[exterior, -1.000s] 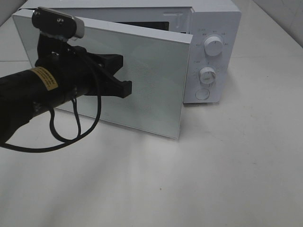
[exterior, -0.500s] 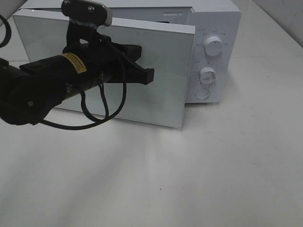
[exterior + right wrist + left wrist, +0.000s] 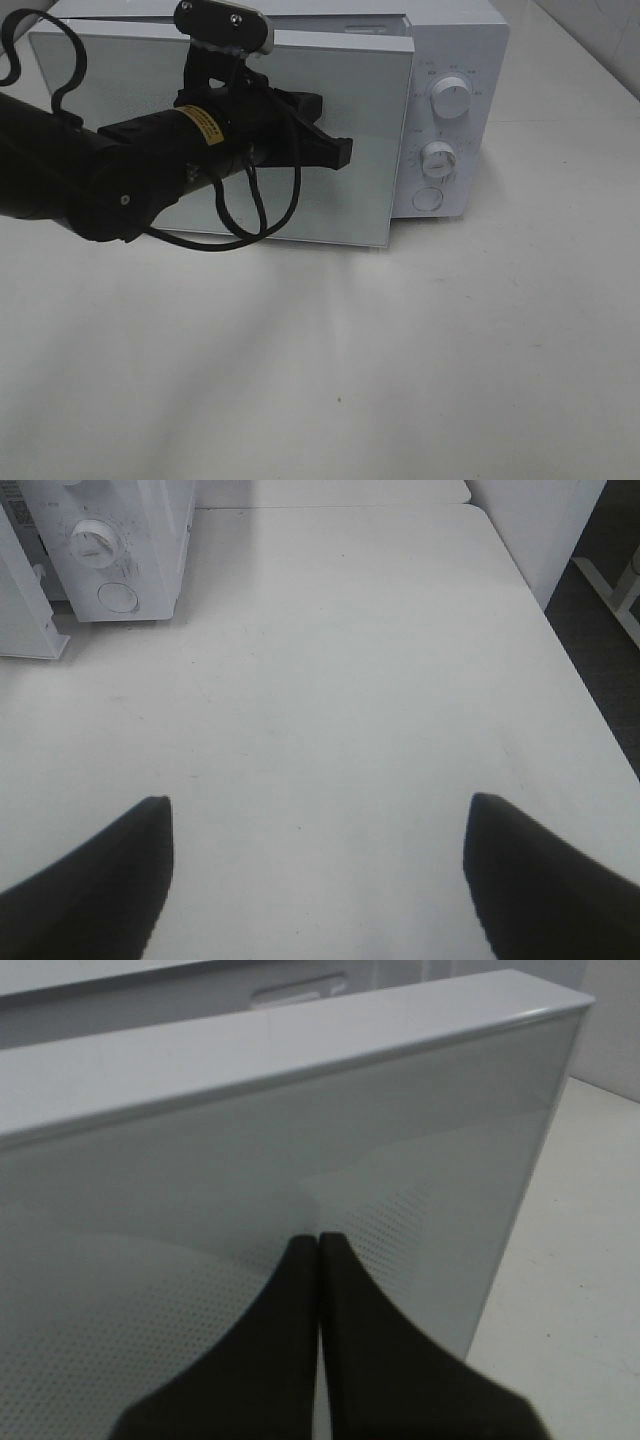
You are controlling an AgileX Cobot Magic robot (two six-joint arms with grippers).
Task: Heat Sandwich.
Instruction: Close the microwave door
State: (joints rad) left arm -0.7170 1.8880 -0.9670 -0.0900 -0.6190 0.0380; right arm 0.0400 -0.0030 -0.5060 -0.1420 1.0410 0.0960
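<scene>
- Left gripper (image 3: 338,152): jaws pressed together, tips at the door (image 3: 350,210), which is slightly ajar.
- Push square near the free edge until the microwave (image 3: 455,40) latches; avoid sliding on the glass.
- Right gripper (image 3: 315,810): jaws apart, empty, over the table (image 3: 350,630).
- Sandwich not visible; probably inside.

Left arm (image 3: 110,190): matte black, thick round casing. Yellow label (image 3: 200,124) with dark print on the wrist section. Thin black cable (image 3: 245,243) hangs in a loose loop. Black camera (image 3: 225,25) on a black bracket, two small screws on its face. Left gripper (image 3: 342,150): black, tapered fingers (image 3: 280,1360). Right gripper (image 3: 318,805): same black, blunt-tipped fingers (image 3: 90,880).
</scene>
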